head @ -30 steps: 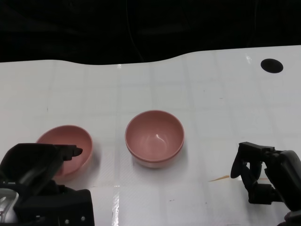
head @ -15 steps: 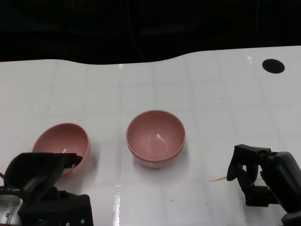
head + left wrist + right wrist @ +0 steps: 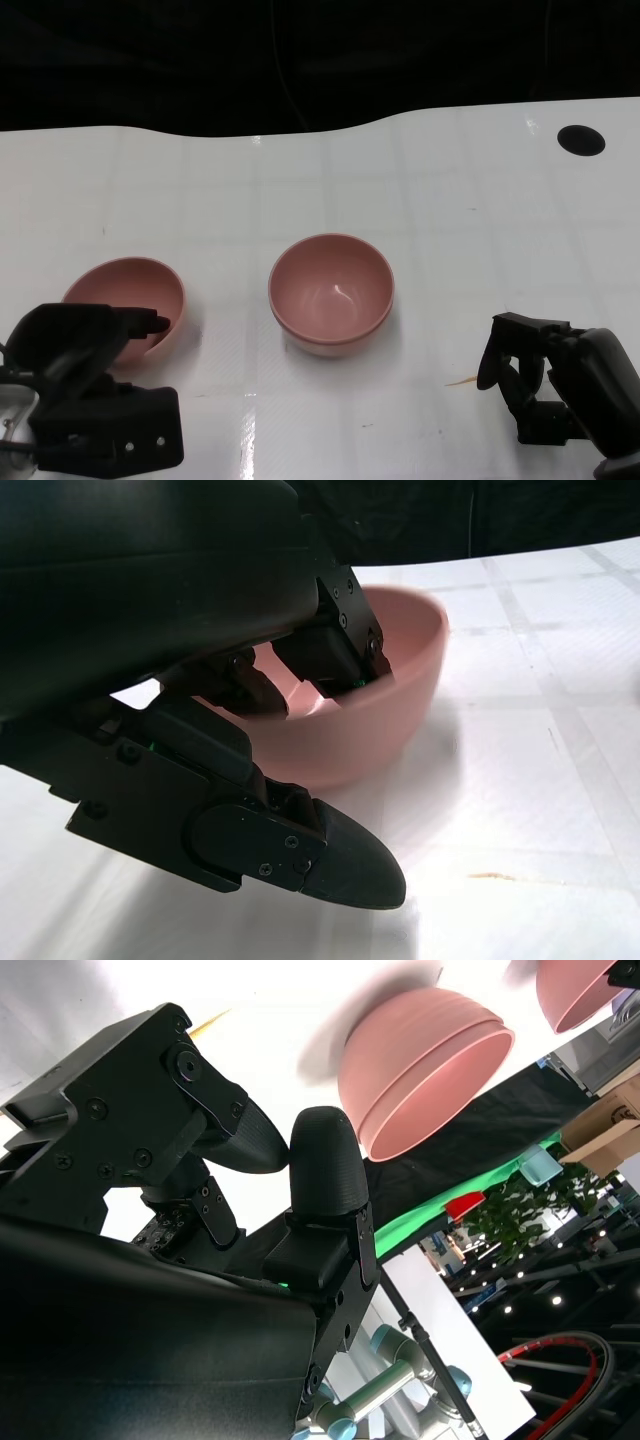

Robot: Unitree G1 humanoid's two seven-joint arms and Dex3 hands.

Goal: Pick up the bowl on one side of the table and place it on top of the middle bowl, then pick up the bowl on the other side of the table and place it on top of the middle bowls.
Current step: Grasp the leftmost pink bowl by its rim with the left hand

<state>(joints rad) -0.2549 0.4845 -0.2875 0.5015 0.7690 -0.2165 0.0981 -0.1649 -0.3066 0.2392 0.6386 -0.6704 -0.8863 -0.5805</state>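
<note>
The left pink bowl point(image 3: 125, 295) is tilted at the table's left. My left hand point(image 3: 85, 360) is open around its near rim. In the left wrist view its fingers point(image 3: 335, 640) reach over the rim into the bowl point(image 3: 395, 695), with the thumb outside below. The middle pink bowl point(image 3: 330, 292) stands upright at the centre; a second rim line shows under its lip, like two nested bowls point(image 3: 425, 1060). My right hand point(image 3: 540, 385) hovers low at the right, well clear of the bowls, holding nothing, with its fingers point(image 3: 325, 1155) bent and closed.
The white table point(image 3: 450, 200) ends in a dark back edge. A round black hole point(image 3: 578, 139) is at its far right. A thin orange mark point(image 3: 462, 381) lies on the table just left of my right hand.
The left bowl and my left hand have shifted left and slightly away, the bowl tilting more. My right hand has edged a little lower and left. The middle bowl has stayed put.
</note>
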